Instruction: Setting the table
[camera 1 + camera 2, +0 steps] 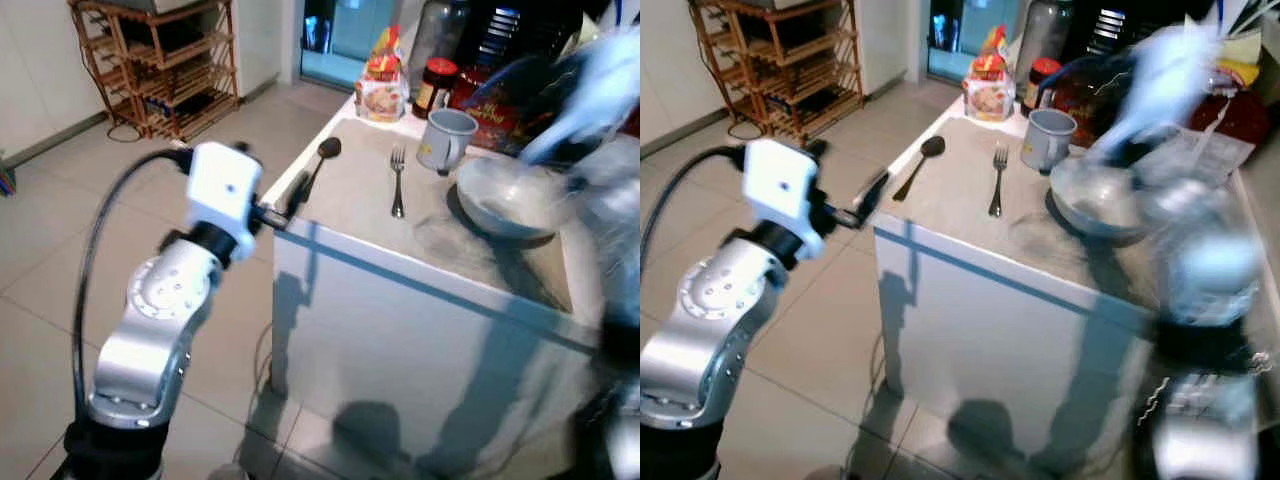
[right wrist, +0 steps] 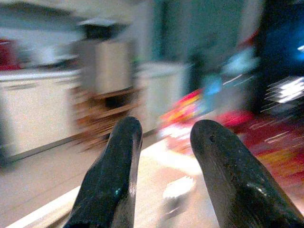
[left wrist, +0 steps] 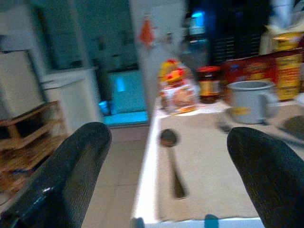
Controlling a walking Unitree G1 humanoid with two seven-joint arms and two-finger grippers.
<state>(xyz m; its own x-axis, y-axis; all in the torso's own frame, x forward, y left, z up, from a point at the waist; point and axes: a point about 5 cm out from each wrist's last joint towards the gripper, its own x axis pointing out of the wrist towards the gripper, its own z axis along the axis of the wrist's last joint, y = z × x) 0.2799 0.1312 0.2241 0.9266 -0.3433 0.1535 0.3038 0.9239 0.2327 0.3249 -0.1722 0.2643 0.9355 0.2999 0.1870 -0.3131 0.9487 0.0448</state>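
Tiled floor and a wooden rack [image 1: 160, 60] lie beyond the white table [image 1: 420, 300]. At its left corner the left gripper [image 3: 166, 156] hangs with fingers spread wide, aimed at the spoon [image 1: 318, 165] lying along the edge. Next come the fork [image 1: 397, 180], the grey mug [image 1: 445, 138], then the bowl [image 1: 505, 200]. Above it, blurred, the right gripper [image 2: 164, 171] has its fingers slightly parted, holding nothing.
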